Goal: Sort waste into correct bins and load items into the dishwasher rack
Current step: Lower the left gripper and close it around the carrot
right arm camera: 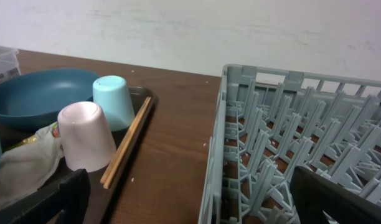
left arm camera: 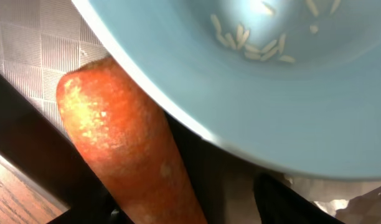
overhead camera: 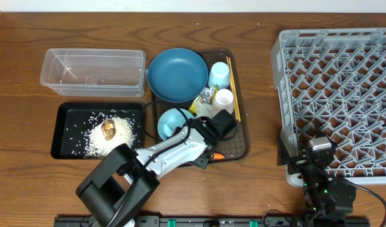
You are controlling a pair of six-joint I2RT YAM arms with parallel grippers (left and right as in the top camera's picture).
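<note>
The left gripper [overhead camera: 209,148] stands low over the near end of the brown serving tray [overhead camera: 243,135], with an orange carrot [left arm camera: 122,149] running in under its jaws. Whether they have closed on it or merely straddle it cannot be told from the wrist view. Close against the carrot, just beyond the jaws, is the rim of the small pale blue bowl [left arm camera: 271,106], a few rice grains [left arm camera: 253,40] stuck inside. The step in hand appears to be taking the carrot for the bins. Next, a firm pinch and a straight lift clear of the bowl's rim seem called for. A carry out to the jaws' left would follow, to where the black tray [overhead camera: 64,126] holds more rice and a brown lump [overhead camera: 108,129]. The right gripper [right arm camera: 187,186] hangs wide open and empty, the dishwasher rack [right arm camera: 271,124] just ahead of its jaws.
</note>
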